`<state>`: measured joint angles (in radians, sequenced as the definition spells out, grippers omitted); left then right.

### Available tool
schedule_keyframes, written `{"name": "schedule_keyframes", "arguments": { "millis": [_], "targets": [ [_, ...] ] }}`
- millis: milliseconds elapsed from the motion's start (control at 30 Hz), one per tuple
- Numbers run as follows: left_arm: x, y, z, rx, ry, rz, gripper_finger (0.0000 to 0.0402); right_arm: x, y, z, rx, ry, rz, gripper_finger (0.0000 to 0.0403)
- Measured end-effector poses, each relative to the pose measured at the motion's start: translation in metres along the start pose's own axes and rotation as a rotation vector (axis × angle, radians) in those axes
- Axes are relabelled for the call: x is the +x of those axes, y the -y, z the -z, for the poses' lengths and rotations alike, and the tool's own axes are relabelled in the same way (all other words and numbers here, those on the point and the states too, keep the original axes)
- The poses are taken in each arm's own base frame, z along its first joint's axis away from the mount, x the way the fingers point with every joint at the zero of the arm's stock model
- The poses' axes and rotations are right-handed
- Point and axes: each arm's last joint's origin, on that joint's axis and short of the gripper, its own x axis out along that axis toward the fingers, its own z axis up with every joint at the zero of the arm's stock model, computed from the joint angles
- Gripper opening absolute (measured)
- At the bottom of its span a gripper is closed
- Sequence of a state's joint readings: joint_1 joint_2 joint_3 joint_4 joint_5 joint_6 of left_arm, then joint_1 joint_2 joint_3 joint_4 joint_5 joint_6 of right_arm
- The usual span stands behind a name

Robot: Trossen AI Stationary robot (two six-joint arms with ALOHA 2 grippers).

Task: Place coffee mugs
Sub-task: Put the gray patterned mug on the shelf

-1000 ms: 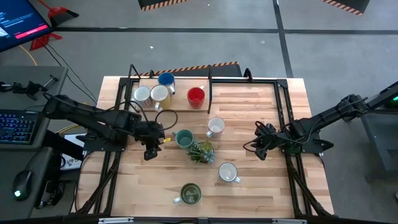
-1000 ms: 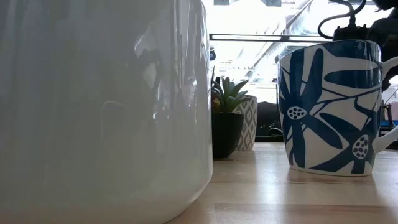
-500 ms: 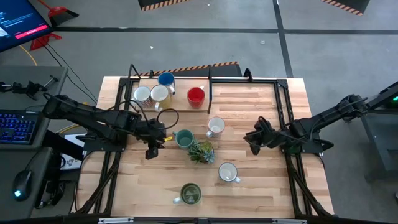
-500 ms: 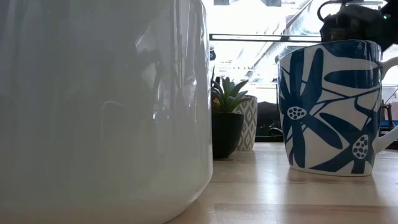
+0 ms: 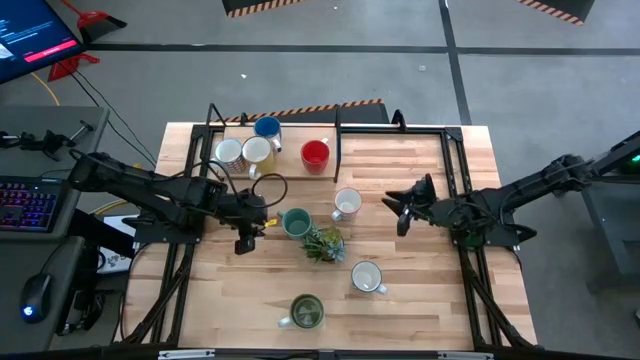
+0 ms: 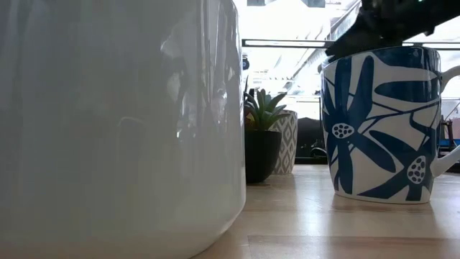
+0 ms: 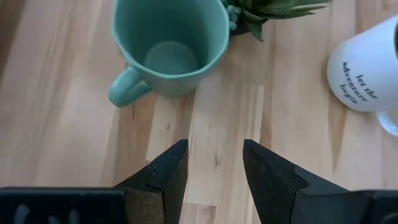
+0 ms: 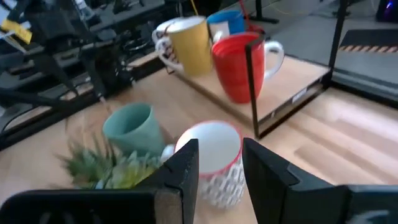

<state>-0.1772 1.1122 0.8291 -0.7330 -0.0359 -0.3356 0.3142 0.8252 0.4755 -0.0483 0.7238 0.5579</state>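
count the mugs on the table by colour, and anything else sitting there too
white ceramic mugs: 3
yellow ceramic mug: 1
red ceramic mug: 1
blue ceramic mug: 1
teal ceramic mug: 1
olive green ceramic mug: 1
small spiky green plant: 1
total: 8 mugs, 9 things

Left arm: dark, jointed, reaching in from the left edge of the worktop toward its middle, forearm low and nearly level.
Left end effector [image 5: 243,238]: points mostly down; its two dark fingers [image 7: 166,171] stand apart with a clear gap, nothing between them.
Right arm: dark, stretched in from the right side, elbow out well beyond the right frame rail, forearm angled leftward.
Right end effector [image 5: 403,211]: right of centre, pointing left; two dark fingers [image 8: 180,168] parted, nothing gripped between them.
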Motion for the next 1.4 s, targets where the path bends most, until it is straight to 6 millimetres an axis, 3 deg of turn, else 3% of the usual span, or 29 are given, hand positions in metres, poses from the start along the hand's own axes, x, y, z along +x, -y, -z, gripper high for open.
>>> {"name": "schedule_keyframes", "arguments": {
  "millis": [300, 467, 700, 933, 1167, 1400],
  "targets": [
    [0.0, 0.0, 0.0, -0.021, 0.001, -0.003, 0.0145, 0.011, 0.008, -0.012, -0.001, -0.016, -0.07, 0.0103],
    [0.0, 0.0, 0.0, -0.028, 0.001, -0.003, 0.0145, 0.017, -0.011, -0.045, -0.121, -0.044, -0.109, 0.0103],
    [0.0, 0.0, 0.0, -0.029, 0.002, -0.01, 0.0145, 0.038, -0.031, -0.074, -0.367, -0.381, 0.043, 0.0103],
    [0.0, -0.001, 0.0, -0.029, 0.006, -0.029, 0.0145, 0.074, -0.042, -0.091, -0.467, -0.533, 0.109, 0.0103],
    [0.0, -0.001, 0.001, -0.046, 0.001, -0.03, 0.0145, 0.115, -0.018, -0.075, -0.387, -0.77, 0.135, 0.0103],
    [0.0, -0.003, 0.005, -0.059, -0.048, -0.049, 0.0145, 0.132, 0.017, -0.079, -0.231, -0.833, 0.123, 0.0104]
  ]
}}
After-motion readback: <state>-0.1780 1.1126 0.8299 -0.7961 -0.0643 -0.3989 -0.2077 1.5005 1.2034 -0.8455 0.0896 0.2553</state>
